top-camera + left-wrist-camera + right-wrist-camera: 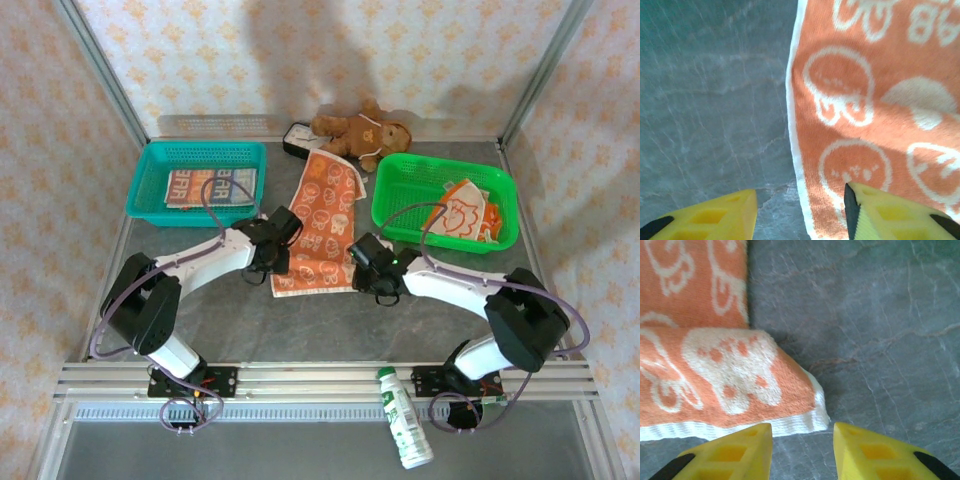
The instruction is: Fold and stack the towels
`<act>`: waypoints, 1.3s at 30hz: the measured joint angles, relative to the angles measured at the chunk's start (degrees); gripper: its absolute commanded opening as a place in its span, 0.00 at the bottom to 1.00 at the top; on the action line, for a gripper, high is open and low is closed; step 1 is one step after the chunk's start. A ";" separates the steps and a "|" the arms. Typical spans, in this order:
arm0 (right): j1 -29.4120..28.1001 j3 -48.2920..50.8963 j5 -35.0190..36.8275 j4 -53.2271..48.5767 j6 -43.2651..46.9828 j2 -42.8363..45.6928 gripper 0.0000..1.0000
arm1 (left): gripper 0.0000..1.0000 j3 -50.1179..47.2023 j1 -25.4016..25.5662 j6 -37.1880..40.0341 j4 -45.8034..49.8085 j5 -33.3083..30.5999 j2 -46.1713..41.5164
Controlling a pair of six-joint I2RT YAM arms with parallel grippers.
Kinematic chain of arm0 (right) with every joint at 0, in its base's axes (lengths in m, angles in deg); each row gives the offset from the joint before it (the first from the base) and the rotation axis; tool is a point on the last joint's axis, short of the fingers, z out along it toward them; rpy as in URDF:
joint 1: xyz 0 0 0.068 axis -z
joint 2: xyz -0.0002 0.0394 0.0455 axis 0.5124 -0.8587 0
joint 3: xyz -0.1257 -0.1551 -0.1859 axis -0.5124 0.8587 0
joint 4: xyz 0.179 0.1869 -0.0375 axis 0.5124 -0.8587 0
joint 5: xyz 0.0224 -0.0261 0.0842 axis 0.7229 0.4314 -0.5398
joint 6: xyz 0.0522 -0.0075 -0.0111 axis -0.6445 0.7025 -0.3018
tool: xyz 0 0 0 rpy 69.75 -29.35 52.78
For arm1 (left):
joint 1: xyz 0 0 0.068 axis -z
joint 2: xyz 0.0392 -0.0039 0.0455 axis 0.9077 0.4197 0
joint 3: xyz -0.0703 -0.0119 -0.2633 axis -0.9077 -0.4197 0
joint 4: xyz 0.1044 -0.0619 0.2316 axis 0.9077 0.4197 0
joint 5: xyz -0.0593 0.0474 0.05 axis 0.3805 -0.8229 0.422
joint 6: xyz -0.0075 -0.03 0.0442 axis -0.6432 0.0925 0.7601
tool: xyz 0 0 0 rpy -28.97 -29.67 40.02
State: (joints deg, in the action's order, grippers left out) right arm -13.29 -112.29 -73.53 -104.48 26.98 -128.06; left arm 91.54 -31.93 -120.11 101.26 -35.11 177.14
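Observation:
An orange-and-white towel (pixel 322 225) with a cartoon print lies stretched out in the middle of the table. My left gripper (pixel 275 255) is at its left edge. It is open (pixel 800 210), with one yellow finger over bare table and the other finger (pixel 890 212) over the towel (pixel 875 110), whose white hem runs between them. My right gripper (pixel 365 270) is at the towel's near right corner. It stands open (pixel 802 447), and the raised corner of the towel (pixel 740 375) lies just ahead of its fingers. A striped towel (pixel 210 187) lies in the teal basket. Another orange-and-white towel (pixel 462 215) sits in the green basket.
The teal basket (pixel 150 165) stands at the back left and the green basket (pixel 400 170) at the back right. A brown teddy bear (pixel 360 130) and a small black-and-white object (pixel 297 138) lie by the back wall. A white bottle (pixel 405 415) rests on the front rail.

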 measured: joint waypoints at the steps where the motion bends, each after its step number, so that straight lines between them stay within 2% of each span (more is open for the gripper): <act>1: -0.24 0.11 0.02 0.20 -0.46 -0.28 0.36 | 0.48 -1.38 0.00 -0.72 -0.66 0.63 0.02; 14: -1.60 0.11 0.50 1.81 -0.98 -2.71 0.36 | 0.39 -14.12 0.33 -10.99 -7.43 6.38 -9.70; 17: -1.60 0.11 0.50 1.81 -0.96 -2.71 0.36 | 0.34 -15.32 1.29 -13.18 -8.63 7.32 -9.22; 27: -1.60 0.11 0.50 1.81 -0.72 -2.69 0.37 | 0.32 -15.13 3.19 -15.85 -12.09 7.06 -4.55; 30: -1.60 0.11 0.52 1.81 -0.48 -2.69 0.37 | 0.18 -14.71 3.67 -16.37 -11.69 5.95 -4.00; 33: -1.60 0.11 0.74 1.81 -0.44 -2.69 0.36 | 0.11 -14.67 3.91 -16.85 -10.97 4.76 -3.91; 34: -1.60 0.11 0.85 1.81 -0.33 -2.69 0.36 | 0.05 -14.64 3.96 -16.90 -10.84 4.59 -3.93; 39: -1.60 0.11 0.74 2.49 0.07 -2.71 0.32 | 0.06 -14.56 4.26 -17.31 -10.62 4.09 -4.17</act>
State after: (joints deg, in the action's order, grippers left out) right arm -14.89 -112.18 -72.79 -101.99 27.05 -130.77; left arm 76.98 -27.67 -137.42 90.63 -31.02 172.97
